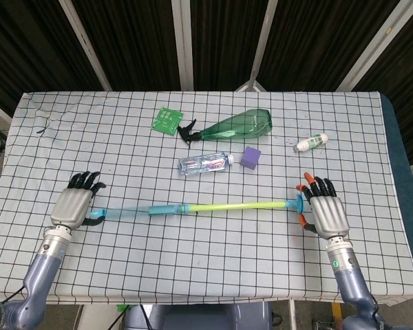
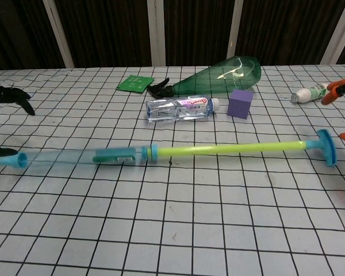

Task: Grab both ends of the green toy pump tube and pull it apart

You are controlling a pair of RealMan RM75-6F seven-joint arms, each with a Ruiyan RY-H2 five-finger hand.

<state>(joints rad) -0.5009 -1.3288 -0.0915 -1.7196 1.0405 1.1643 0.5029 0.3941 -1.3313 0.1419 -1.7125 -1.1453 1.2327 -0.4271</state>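
Green-and-clear plastic toy pump tube (image 2: 161, 152) lying extended on checked tablecloth (image 1: 213, 261), left hand (image 1: 73, 206) and right hand (image 1: 327, 214) beside its ends, fingers spread, holding nothing

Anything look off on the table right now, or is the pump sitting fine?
The pump lies loose on the tablecloth, rod drawn out, slightly askew. Neither the left hand nor the right hand grips it; both hands are open beside its ends. The green spray bottle lies on its side, nothing spilled.

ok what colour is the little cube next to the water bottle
Purple. The cube shows best in the chest view.
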